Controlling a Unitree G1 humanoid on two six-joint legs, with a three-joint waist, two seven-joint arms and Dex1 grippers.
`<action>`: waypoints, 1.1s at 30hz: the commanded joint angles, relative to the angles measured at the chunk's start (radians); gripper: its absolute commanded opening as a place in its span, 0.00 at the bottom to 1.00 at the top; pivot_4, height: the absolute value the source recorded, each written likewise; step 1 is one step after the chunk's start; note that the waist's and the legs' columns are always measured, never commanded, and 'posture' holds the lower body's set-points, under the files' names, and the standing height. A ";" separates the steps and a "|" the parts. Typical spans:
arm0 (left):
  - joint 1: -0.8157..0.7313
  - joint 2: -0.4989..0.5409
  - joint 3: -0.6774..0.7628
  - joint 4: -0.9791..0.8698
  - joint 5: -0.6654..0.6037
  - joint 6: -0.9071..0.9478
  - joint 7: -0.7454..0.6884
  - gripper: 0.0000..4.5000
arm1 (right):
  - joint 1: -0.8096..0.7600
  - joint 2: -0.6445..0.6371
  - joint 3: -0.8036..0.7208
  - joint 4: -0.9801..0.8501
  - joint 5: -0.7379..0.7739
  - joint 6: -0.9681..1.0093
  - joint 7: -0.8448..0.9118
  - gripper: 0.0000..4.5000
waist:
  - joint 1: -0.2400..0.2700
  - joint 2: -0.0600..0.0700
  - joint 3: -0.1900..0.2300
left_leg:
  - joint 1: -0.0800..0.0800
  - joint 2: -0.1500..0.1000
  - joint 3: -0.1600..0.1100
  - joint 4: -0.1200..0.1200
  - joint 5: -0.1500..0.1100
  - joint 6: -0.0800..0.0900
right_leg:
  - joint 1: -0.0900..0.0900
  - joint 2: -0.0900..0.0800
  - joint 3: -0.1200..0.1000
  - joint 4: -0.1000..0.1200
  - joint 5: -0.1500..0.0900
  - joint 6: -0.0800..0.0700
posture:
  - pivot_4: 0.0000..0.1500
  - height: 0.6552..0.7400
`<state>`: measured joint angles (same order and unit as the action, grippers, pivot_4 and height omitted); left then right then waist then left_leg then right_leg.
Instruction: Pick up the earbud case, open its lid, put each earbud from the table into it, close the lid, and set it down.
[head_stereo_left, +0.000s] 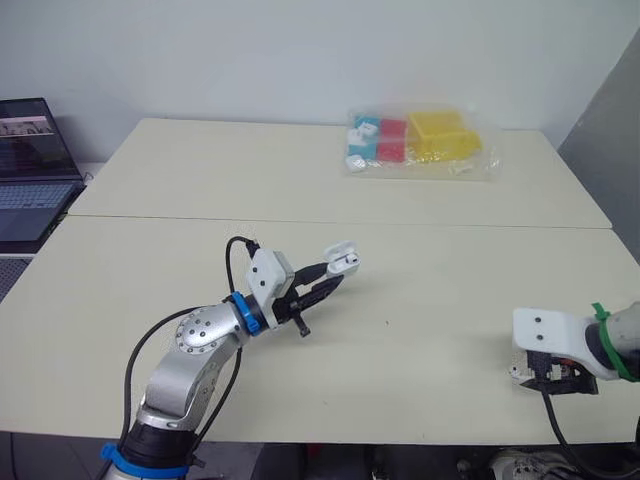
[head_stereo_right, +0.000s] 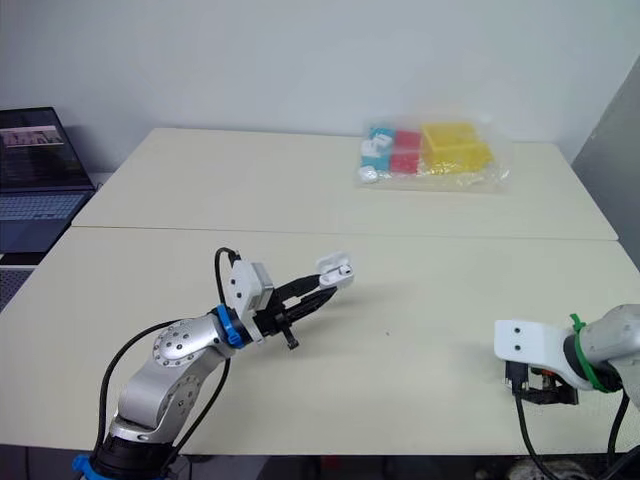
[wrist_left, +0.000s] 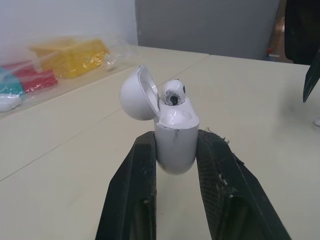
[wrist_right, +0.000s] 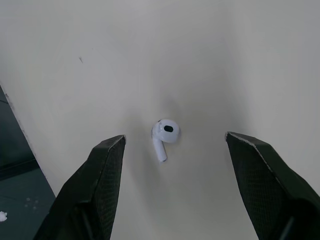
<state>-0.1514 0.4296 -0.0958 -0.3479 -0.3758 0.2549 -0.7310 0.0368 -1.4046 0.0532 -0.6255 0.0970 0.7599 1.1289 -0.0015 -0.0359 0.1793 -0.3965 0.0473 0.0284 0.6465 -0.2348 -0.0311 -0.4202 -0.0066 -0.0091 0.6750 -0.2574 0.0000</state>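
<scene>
The left gripper is held above the middle of the table, its two black fingers closed narrowly on the lower body of the white earbud case. The case stands upright between the fingers, clear of the tabletop. Its lid is swung open to one side, and the seated earbud sticks up out of the case, just beside the lid.

The right gripper hangs low over the near right part of the table, close to the front edge, with its fingers spread wide. The loose earbud lies flat on the table between the two fingertips, touching neither.

A clear bag of red, yellow and blue things lies at the far side of the table. A laptop sits open off to the left.
</scene>
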 joint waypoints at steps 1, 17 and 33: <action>0.012 -0.001 0.004 -0.049 -0.003 -0.010 0.006 0.17 | -0.076 0.020 0.096 0.031 -0.057 -0.005 -0.007 0.73 | -0.001 0.000 0.000 | 0.000 0.000 0.000 0.000 0.000 0.000 | 0.000 0.000 0.000 0.000 0.000 0.000 | 1.00 1.00; 0.040 0.007 0.004 -0.083 -0.005 0.005 0.026 0.17 | -0.130 0.049 0.184 0.085 -0.065 0.017 0.033 0.73 | 0.000 0.000 0.000 | 0.000 0.000 0.000 0.000 0.000 0.000 | 0.000 0.000 0.000 0.001 0.000 0.000 | 1.00 1.00; 0.030 0.008 0.004 -0.068 -0.002 0.001 0.022 0.17 | -0.115 0.074 0.168 0.096 -0.054 0.019 0.022 0.09 | 0.000 0.000 0.000 | 0.001 0.000 0.000 0.001 0.000 0.000 | 0.001 0.000 0.000 0.001 0.000 0.000 | 1.00 1.00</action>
<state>-0.1114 0.4355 -0.1007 -0.3862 -0.3746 0.2642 -0.7094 -0.0862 -1.3345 0.2434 -0.5275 0.0338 0.7776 1.1524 -0.0015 -0.0359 0.1791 -0.3957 0.0473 0.0281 0.6470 -0.2348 -0.0311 -0.4197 -0.0065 -0.0095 0.6759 -0.2573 0.0000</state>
